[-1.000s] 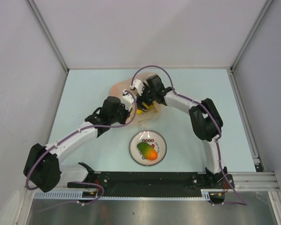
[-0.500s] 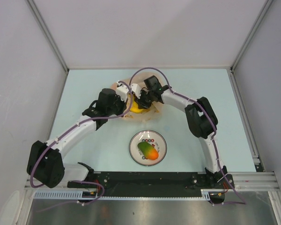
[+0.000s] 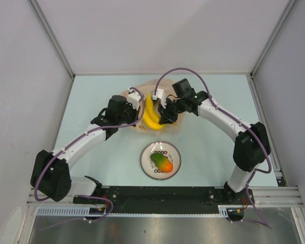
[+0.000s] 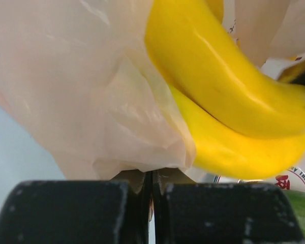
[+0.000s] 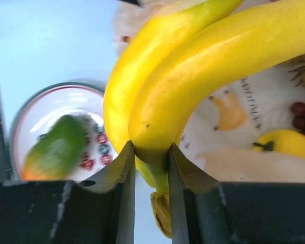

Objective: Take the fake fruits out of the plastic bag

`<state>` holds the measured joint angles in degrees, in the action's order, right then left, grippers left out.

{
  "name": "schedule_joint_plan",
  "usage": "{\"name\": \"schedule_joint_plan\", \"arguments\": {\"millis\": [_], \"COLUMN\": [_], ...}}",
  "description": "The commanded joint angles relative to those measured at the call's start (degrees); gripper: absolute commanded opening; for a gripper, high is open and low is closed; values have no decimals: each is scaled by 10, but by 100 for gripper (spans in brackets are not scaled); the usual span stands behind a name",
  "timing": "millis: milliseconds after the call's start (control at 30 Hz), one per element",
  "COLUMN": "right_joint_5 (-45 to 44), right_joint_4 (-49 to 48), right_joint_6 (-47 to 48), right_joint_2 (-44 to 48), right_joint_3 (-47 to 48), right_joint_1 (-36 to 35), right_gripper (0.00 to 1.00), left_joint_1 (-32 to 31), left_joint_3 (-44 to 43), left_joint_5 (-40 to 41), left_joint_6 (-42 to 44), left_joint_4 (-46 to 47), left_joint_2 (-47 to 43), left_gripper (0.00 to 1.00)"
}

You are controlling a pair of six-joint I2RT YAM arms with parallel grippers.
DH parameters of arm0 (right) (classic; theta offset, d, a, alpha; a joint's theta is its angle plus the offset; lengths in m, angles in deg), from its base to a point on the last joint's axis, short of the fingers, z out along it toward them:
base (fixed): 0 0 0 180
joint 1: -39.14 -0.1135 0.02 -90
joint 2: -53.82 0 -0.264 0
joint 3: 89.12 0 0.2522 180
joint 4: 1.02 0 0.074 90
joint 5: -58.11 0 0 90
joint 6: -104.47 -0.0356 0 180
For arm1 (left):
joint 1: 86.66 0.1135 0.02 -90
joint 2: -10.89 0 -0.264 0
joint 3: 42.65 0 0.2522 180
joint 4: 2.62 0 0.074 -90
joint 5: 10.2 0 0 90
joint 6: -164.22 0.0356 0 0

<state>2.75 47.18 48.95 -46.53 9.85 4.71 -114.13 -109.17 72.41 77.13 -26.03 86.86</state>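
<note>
A yellow banana bunch [image 3: 151, 113] hangs over the mouth of the pale-orange plastic bag [image 3: 126, 94], its stem end pinched between the fingers of my right gripper [image 5: 151, 147]. In the right wrist view the bananas [image 5: 193, 76] rise from the jaws, and a yellow pepper-like piece [image 5: 287, 142] and dark grapes [image 5: 302, 117] lie on the bag [image 5: 244, 96]. My left gripper [image 4: 152, 175] is shut on a fold of the bag's film [image 4: 91, 76], right beside the bananas [image 4: 218, 91]. A green-red mango [image 3: 161, 163] lies on the white plate [image 3: 147, 155].
The plate [image 5: 46, 109] with the mango [image 5: 53, 147] sits on the table just in front of the bag, between the two arms. My left gripper [image 3: 138, 109] and right gripper [image 3: 162, 116] work close together over the bag. Grey walls enclose the pale-blue table [image 3: 218, 91].
My right gripper has shut on the banana bunch and drawn it up and rightward out of the bag. The left gripper has kept its hold on the bag.
</note>
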Motion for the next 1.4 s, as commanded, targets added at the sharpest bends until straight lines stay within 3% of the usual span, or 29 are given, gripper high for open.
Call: {"name": "schedule_joint_plan", "arguments": {"millis": [0,233,567,867,1067,1200,1367], "right_joint_5": [90,98,97,130,-34,-144,-180], "right_joint_4": [93,196,210,44,16,-13,-28], "right_joint_6": [-22,-28,-187,-427,-470,-539,-547], "right_joint_2": [42,85,98,122,97,91,77], "right_joint_3": [-12,-33,-31,-110,-128,-128,-133], "right_joint_1": [-9,-25,-70,-199,-273,-277,-289], "right_gripper": [8,7,5,0,0,0,0], "left_joint_1": [0,0,5,19,27,29,29], "left_joint_3": [-29,-53,-35,-17,-17,-15,4], "left_joint_5": [-17,-4,5,-11,-29,-36,-42], "left_joint_6": [-15,19,5,7,-1,-9,-20], "left_joint_4": [21,22,36,16,21,26,34], "left_joint_2": [-2,-6,-37,-81,-90,-99,-107], "left_gripper": [0,0,0,0,0,0,0]}}
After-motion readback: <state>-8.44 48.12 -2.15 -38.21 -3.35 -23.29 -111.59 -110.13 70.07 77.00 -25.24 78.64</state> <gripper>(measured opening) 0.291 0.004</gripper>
